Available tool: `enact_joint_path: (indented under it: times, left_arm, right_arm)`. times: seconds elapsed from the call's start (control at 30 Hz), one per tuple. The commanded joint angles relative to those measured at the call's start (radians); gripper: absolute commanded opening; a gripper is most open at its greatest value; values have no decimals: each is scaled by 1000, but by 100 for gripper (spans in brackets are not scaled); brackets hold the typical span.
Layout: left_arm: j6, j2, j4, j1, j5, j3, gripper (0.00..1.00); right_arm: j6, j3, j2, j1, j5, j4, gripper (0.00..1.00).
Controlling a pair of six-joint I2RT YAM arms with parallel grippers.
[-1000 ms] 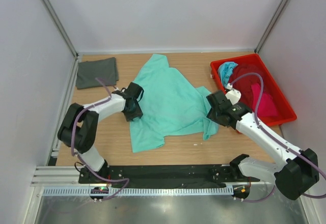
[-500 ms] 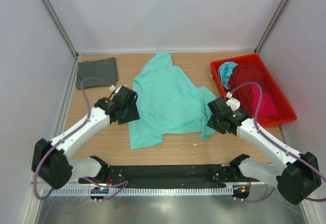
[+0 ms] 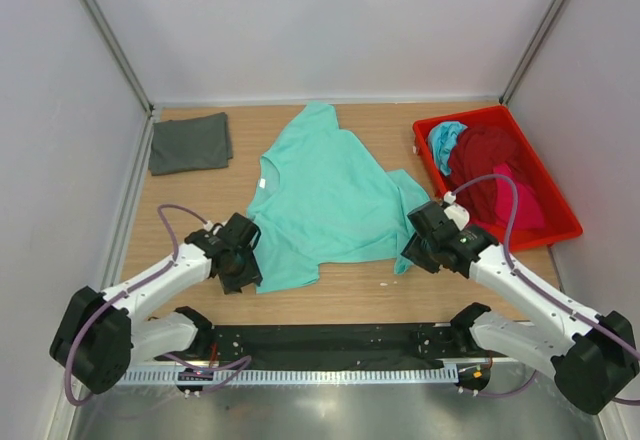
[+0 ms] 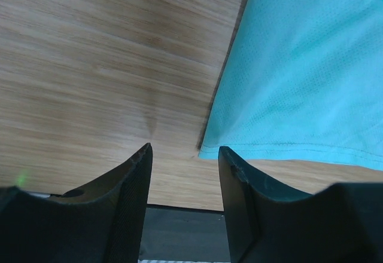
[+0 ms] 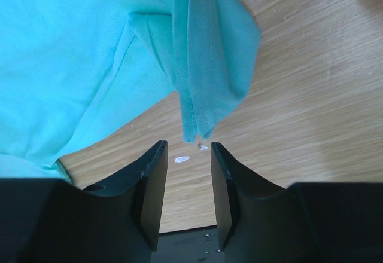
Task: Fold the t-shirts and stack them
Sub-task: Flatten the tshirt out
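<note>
Mint green t-shirt [image 3: 325, 195]: spread unfolded mid-table; right sleeve bunched
Red tray [image 3: 465, 113]: far right; other shirts [image 3: 490, 160] heaped inside
Dark grey t-shirt [image 3: 190, 143]: folded, far-left corner
Left gripper [image 4: 184, 149]: released, empty; just beside the near-left hem corner
Right gripper [image 5: 188, 146]: released, empty; at the bunched sleeve tip
Risk: closing short grabs wood or one layer; cloth drags, creases

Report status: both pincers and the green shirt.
Left pincer open, empty, at corner of mint shirt. Right pincer open, empty, by its sleeve. Nothing blocking.
</note>
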Motion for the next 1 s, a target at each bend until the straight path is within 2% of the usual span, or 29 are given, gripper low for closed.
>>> enact_joint_path:
  times: [0.0,0.2,0.4,0.6,0.63,0.67,0.73,0.87,0.97]
  left_arm:
    - [-42,15,68,0,24,-27,49]
    - [-64,38,118,-9,41,-47,47]
    - [-71,58,152,-20,43,-66,40]
    - [-59,90,189,-24,47,-63,20]
    - [-52,93,189,-24,46,-60,11]
    - [-47,95,186,-24,38,-49,6]
    - [-24,92,166,-24,20,-26,0]
    - [44,78,-21,-24,-138,125,0]
    - [71,48,-83,-24,-198,193,0]
  right_arm:
    - [25,-1,-12,6,20,9,41]
    - [49,-29,-8,7,-8,30,40]
    - [104,-37,-7,46,0,40,41]
    - [149,-50,16,83,23,60,42]
    - [153,-56,34,83,46,63,43]
    - [152,-63,44,81,64,73,44]
    - [143,-79,68,83,93,86,44]
    - [144,-101,131,81,141,90,43]
    - [155,-119,134,83,165,72,36]
